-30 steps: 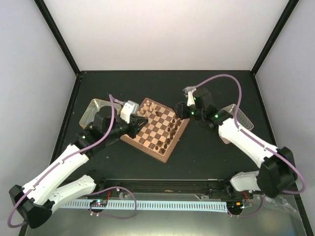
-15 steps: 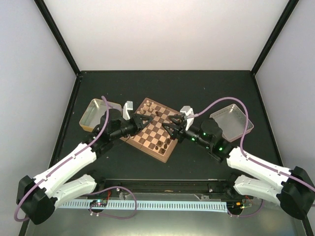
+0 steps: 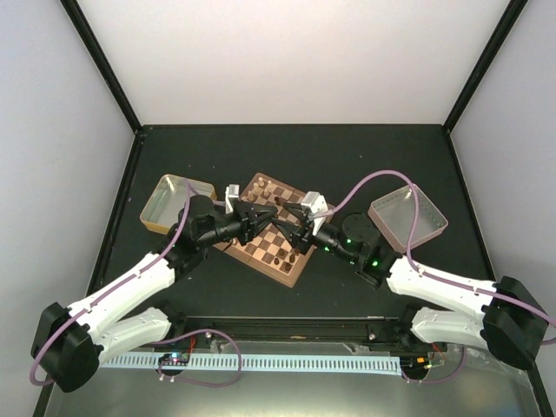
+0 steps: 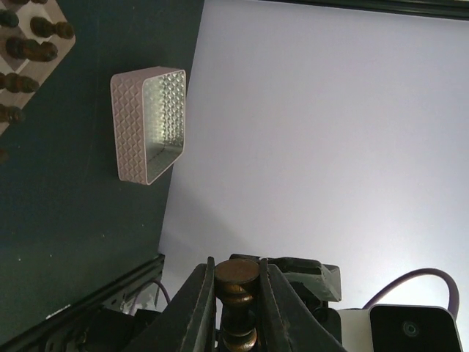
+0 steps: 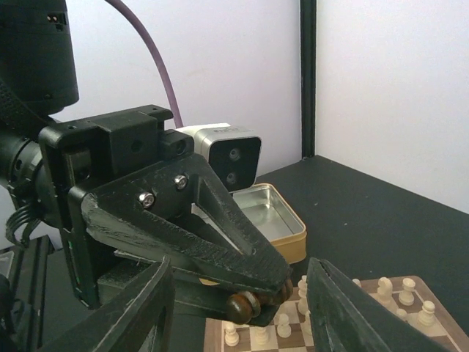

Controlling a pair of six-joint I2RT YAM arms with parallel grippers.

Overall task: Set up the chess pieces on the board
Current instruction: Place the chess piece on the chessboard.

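Two white arms rise from their bases at the near edge of the dark table (image 3: 365, 165), and from where I stand they lean toward each other over the board (image 3: 261, 247), which sits turned like a diamond mid-table. Coming in from about nine o'clock of the board, the left gripper (image 3: 270, 212) is clamped on a dark brown piece (image 4: 236, 284). Its wrist view shows the piece pinched between the two fingers (image 4: 200, 312), round base facing out. From about four o'clock the right gripper (image 3: 294, 224) faces it with jaws spread wide and nothing in them. In its own wrist view the left gripper's tip and the piece sit in the gap between the right fingers (image 5: 143, 312), touching neither. The two tips hang just beside each other above the board's middle squares. On the board, dark brown chessmen (image 3: 283, 259) stand along the edge toward five o'clock, and pale cream chessmen (image 5: 399, 293) stand along the far edge toward eleven o'clock. Farther off, a gold-sided metal tray (image 3: 165, 201) lies near the board at ten o'clock, partly under the left arm. A second tray (image 3: 408, 217) with a dimpled floor lies well apart at three o'clock.
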